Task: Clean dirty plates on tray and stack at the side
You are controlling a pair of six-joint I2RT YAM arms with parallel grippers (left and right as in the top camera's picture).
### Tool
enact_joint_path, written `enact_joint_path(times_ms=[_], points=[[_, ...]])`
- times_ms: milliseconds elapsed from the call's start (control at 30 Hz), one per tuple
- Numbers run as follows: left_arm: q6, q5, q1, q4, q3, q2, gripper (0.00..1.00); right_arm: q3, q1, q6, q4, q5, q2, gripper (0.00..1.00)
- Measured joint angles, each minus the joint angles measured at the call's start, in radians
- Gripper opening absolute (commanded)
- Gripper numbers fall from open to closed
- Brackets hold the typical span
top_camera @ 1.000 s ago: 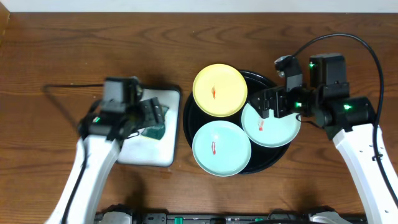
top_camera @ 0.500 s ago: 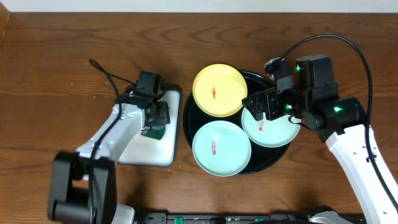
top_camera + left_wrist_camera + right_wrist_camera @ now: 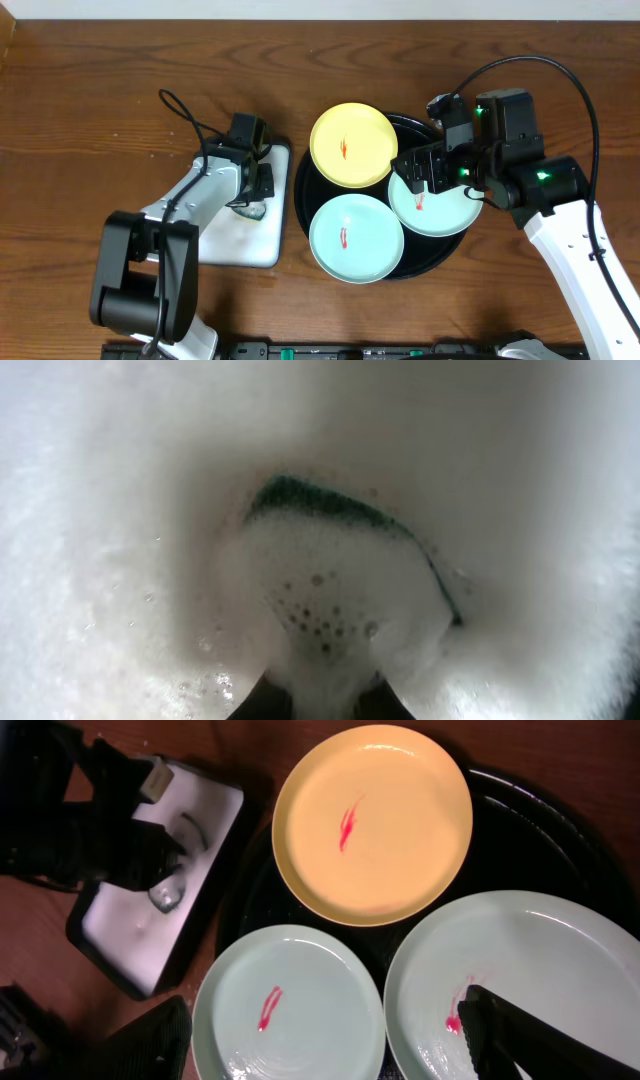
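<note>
Brown wooden desk (image 3: 100,80) carries a black tray (image 3: 425,258) holding three plates, each with a red smear: the yellow plate (image 3: 353,145) at 11 o'clock, a mint plate (image 3: 355,238) at 7 and a second mint plate (image 3: 447,208) at 3. Over that last one the right end effector (image 3: 420,178) hovers, fingers spread wide and empty. At the tray's 9 o'clock the left end effector (image 3: 255,187) is down in the white dish (image 3: 235,245) gripping a foamy green sponge (image 3: 345,515).

Glossy black tray (image 3: 425,256), smooth plates (image 3: 352,145), wood-grain table (image 3: 100,80), foamy sponge (image 3: 340,585)
</note>
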Motion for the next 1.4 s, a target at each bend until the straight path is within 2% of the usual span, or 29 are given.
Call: enact_joint_path(times_ms=[233,367,500,767,867,967,1200,1267,1333,1400], points=[[0.0,0.0,0.0,-0.036,-0.004,-0.141,0.08,0.0,0.0,0.001,-0.002,0.007,0.0,0.83],[0.0,0.0,0.0,-0.041,-0.004,-0.208,0.07,0.0,0.0,0.032,-0.001,0.06,0.002,0.76],[0.0,0.0,0.0,-0.048,-0.005,-0.195,0.07,0.0,0.0,0.076,0.024,0.121,0.038,0.69],[0.0,0.0,0.0,-0.053,0.001,-0.196,0.08,0.053,0.0,0.092,0.063,0.166,0.293,0.68],[0.0,0.001,0.0,-0.055,0.034,-0.212,0.08,0.113,0.0,0.09,0.137,0.18,0.394,0.67],[0.0,0.012,-0.002,-0.05,0.071,-0.248,0.07,0.138,0.0,0.087,0.219,0.195,0.48,0.59],[0.0,0.061,-0.004,-0.051,0.09,-0.29,0.07,0.14,0.0,0.083,0.381,0.208,0.689,0.49],[0.0,0.071,-0.005,-0.051,0.09,-0.289,0.07,0.139,0.0,0.079,0.406,0.21,0.731,0.36],[0.0,0.089,-0.005,-0.047,0.09,-0.29,0.07,0.14,0.0,0.077,0.421,0.214,0.751,0.11],[-0.001,0.112,-0.005,-0.034,0.09,-0.289,0.07,0.142,0.0,0.079,0.423,0.217,0.751,0.01]])
